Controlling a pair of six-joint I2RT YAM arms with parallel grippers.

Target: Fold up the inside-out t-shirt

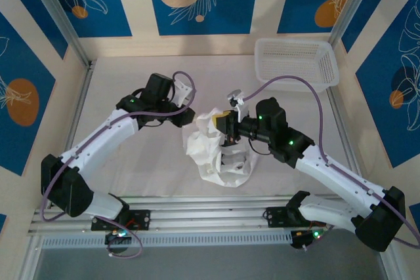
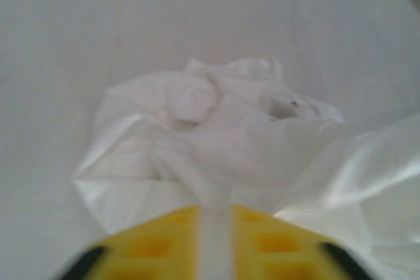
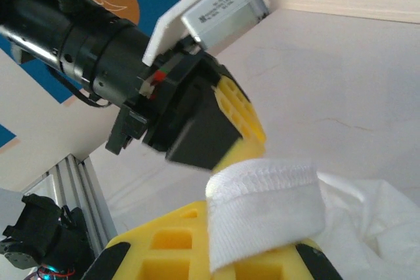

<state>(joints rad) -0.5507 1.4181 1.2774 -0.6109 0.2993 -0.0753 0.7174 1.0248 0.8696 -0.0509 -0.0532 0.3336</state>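
txt log | right wrist view: sticker w/ rows of dark print on white box (image 3: 222, 6) mounted behind left gripper (image 3: 246, 129) | chars too small + blurred, can't read | no other legible txt, brand, no. or sign

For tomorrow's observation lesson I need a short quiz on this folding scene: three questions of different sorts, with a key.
1. True or false: the crumpled white cloth t-shirt lies apart from the white plastic mesh basket.
2. Multiple choice: the left gripper is A) open and holding nothing, B) shut on the t-shirt, C) shut on the basket.
3. Fill in: the right gripper pinches a stitched ___ of the t-shirt.
Key: 1 true; 2 A; 3 hem.
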